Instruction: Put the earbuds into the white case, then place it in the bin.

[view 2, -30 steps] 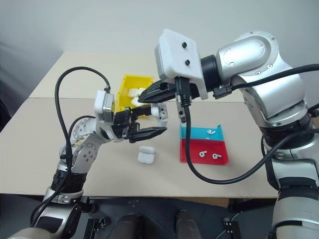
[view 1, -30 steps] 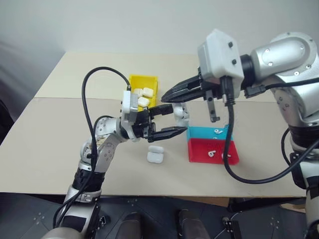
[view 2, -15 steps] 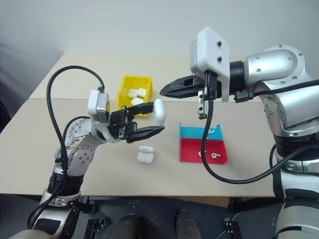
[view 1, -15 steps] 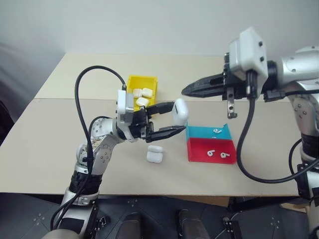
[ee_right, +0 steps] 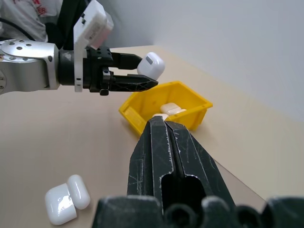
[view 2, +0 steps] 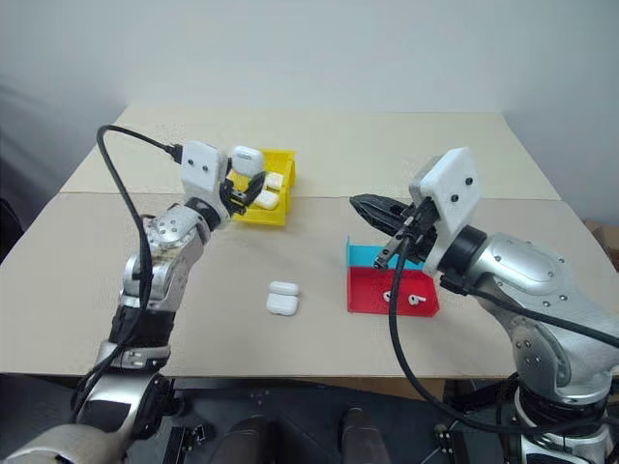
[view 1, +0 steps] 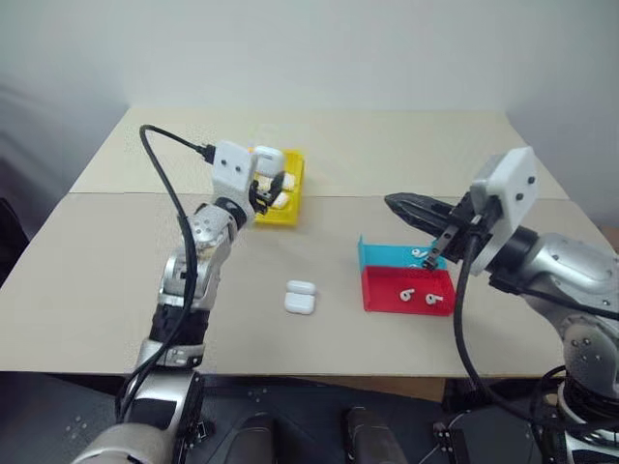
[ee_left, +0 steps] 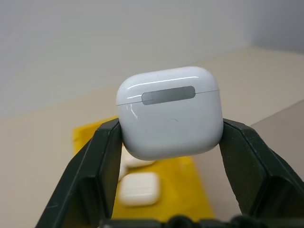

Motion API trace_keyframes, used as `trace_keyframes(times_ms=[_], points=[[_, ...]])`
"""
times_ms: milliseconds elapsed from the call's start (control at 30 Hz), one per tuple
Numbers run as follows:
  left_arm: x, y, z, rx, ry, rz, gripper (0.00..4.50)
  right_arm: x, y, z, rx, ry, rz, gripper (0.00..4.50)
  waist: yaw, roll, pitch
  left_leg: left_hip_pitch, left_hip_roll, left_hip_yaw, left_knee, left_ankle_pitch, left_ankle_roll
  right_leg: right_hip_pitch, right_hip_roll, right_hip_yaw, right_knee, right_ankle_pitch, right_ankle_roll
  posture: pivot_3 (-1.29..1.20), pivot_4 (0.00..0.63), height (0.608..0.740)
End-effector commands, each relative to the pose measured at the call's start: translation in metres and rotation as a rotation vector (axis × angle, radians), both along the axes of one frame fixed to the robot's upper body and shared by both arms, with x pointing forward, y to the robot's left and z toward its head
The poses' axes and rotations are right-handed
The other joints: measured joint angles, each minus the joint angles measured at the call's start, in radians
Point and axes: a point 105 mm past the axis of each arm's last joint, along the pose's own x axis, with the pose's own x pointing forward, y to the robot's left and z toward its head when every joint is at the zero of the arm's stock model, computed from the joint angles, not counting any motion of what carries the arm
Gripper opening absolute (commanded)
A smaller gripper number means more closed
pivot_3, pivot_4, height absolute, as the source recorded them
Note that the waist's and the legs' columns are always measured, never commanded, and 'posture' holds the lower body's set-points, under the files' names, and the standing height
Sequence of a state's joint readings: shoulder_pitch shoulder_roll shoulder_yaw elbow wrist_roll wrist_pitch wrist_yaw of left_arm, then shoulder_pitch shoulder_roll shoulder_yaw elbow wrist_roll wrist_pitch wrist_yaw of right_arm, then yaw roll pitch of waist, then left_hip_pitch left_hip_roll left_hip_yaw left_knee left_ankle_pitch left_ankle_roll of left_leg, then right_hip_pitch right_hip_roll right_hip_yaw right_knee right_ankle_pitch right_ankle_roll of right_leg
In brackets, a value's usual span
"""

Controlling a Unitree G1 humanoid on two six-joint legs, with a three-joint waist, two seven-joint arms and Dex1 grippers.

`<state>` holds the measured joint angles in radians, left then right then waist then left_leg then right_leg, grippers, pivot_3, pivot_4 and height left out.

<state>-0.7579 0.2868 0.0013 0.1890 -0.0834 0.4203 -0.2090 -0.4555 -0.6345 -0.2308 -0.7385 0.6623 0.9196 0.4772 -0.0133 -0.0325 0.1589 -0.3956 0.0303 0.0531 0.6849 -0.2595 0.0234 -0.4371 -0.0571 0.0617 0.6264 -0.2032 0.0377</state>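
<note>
It looks like the dropping-off step: the left gripper, arm stretched forward and level, pinches the glossy white rounded plastic case over the small bright yellow plastic bin and need only let go, while the right gripper, clamped empty, hovers above the shallow teal tray.

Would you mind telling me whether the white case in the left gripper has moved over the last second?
Yes. The white case, held in the left gripper, has travelled from above the table's middle to above the yellow bin.
</note>
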Motion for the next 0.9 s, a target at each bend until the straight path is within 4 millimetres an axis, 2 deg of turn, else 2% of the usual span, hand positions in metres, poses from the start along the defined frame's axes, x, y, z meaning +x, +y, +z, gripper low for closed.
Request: trace_keyframes(times_ms=[33, 167, 233, 333, 467, 667, 800, 900], points=[[0.025, 0.008, 0.001, 0.055, 0.045, 0.140, 2.84, -0.004, 0.008, 0.014, 0.009, -0.066, 0.013, 0.03, 0.001, 0.000, 0.000, 0.000, 0.000, 0.001, 0.000, 0.000, 0.000, 0.000, 0.000, 0.000, 0.000, 0.000, 0.000, 0.00, 0.150, 0.740], [0.044, -0.003, -0.005, 0.080, 0.069, 0.137, 2.84, -0.004, 0.012, 0.015, 0.005, -0.074, 0.023, 0.03, 0.002, 0.000, 0.000, -0.002, 0.000, 0.002, 0.000, 0.000, 0.000, 0.000, 0.000, -0.002, -0.002, 0.000, 0.000, 0.00, 0.150, 0.740], [0.049, -0.007, -0.009, 0.083, 0.097, 0.113, 3.56, -0.003, 0.013, 0.014, 0.008, -0.073, 0.018, 0.00, 0.002, 0.000, 0.000, -0.005, -0.001, 0.002, 0.000, 0.000, 0.000, -0.002, -0.001, -0.003, -0.003, 0.000, 0.000, 0.00, 0.150, 0.740], [0.052, -0.007, -0.014, 0.101, 0.111, 0.090, 4.39, -0.002, 0.015, 0.014, 0.010, -0.073, 0.017, 0.00, 0.000, 0.000, 0.000, -0.007, 0.000, 0.002, -0.001, 0.000, 0.000, -0.003, -0.001, -0.003, -0.002, 0.000, 0.000, 0.00, 0.150, 0.740], [0.052, -0.004, -0.012, 0.070, 0.080, 0.069, 4.48, -0.002, 0.014, 0.013, 0.013, -0.072, 0.014, 0.00, 0.002, 0.000, 0.000, -0.008, 0.000, 0.002, -0.002, 0.000, 0.000, -0.003, -0.001, -0.004, -0.002, 0.000, 0.000, 0.00, 0.150, 0.740], [0.032, 0.008, 0.001, -0.008, 0.034, -0.057, 4.48, -0.002, 0.014, 0.004, 0.002, -0.063, 0.019, 0.00, -0.003, 0.000, 0.000, -0.007, 0.000, 0.002, -0.002, 0.000, 0.000, -0.003, -0.001, -0.004, -0.002, 0.000, 0.000, 0.00, 0.150, 0.740], [-0.005, 0.020, 0.008, 0.032, -0.013, -0.166, 4.48, 0.003, 0.013, -0.019, -0.035, -0.040, -0.004, 0.00, -0.007, 0.000, 0.000, -0.006, 0.001, 0.002, -0.002, 0.000, 0.000, -0.003, -0.001, -0.004, -0.001, 0.000, 0.000, 0.00, 0.150, 0.740], [-0.035, 0.021, 0.012, 0.052, -0.033, -0.253, 4.48, 0.005, 0.010, -0.031, -0.017, -0.023, -0.004, 0.00, -0.005, 0.000, 0.000, -0.005, 0.001, 0.002, -0.002, 0.000, 0.000, -0.003, -0.001, -0.003, -0.001, 0.000, 0.000, 0.00, 0.150, 0.740]])
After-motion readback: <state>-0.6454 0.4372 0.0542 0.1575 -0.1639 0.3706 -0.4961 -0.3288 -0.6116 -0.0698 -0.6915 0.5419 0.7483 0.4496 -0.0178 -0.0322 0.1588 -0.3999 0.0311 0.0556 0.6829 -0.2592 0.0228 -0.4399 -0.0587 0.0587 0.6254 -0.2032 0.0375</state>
